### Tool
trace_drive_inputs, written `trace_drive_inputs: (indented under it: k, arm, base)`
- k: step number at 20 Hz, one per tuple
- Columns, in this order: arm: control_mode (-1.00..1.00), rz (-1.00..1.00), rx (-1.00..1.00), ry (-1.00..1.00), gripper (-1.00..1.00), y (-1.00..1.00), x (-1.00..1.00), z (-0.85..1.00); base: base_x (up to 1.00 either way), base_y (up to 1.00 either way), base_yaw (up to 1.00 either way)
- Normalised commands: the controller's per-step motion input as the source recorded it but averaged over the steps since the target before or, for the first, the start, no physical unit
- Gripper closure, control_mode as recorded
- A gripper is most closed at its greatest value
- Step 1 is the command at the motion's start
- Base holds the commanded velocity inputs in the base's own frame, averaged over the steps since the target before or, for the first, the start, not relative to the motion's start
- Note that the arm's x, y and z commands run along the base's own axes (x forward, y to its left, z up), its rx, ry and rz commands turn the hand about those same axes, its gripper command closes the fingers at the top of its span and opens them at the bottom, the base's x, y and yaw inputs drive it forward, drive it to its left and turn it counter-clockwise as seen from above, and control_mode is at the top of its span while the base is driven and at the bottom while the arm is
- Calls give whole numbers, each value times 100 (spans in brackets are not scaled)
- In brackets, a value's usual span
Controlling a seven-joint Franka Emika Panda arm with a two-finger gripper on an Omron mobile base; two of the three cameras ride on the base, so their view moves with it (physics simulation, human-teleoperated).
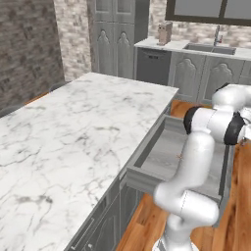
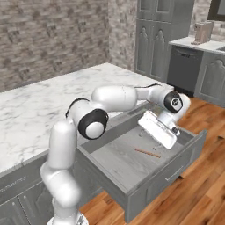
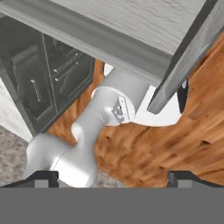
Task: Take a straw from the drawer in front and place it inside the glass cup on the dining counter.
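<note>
I see the wide grey drawer [image 2: 132,162] pulled open under the long white marble dining counter [image 1: 63,142], above a wood-plank floor [image 2: 197,193], with brick walls behind. The thin reddish-brown straw [image 2: 147,153] lies flat on the drawer's floor. My two-finger gripper [image 3: 113,177] hangs over the drawer, fingers spread wide, holding nothing.

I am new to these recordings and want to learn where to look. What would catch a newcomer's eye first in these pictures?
First, the drawer, pulled wide open from the base of the dining counter, whose white marble slab stretches to the left. A thin reddish-brown straw lies alone on the drawer's grey floor. The white arm bends over the drawer, and its gripper, fingertips set far apart, is empty.
</note>
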Motion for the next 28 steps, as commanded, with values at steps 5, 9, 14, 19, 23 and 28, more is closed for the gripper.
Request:
trace_drive_inputs:
  k: [5,9,14,19,23,28]
  arm:
    - [-100,-9,-27,2,-100,69,29,-9]
    - [-100,-15,-13,14,-100,0,64,-24]
    - [-100,-17,-4,19,-100,-5,66,-61]
    - [-100,-31,-11,10,-100,0,77,-73]
    - [-100,-36,-20,0,-100,-3,54,-54]
    - [-100,-42,-36,0,-100,-8,30,-62]
  base:
    - [0,0,0]
    - [0,0,0]
    - [0,0,0]
    - [0,0,0]
    - [0,0,0]
    - [0,0,0]
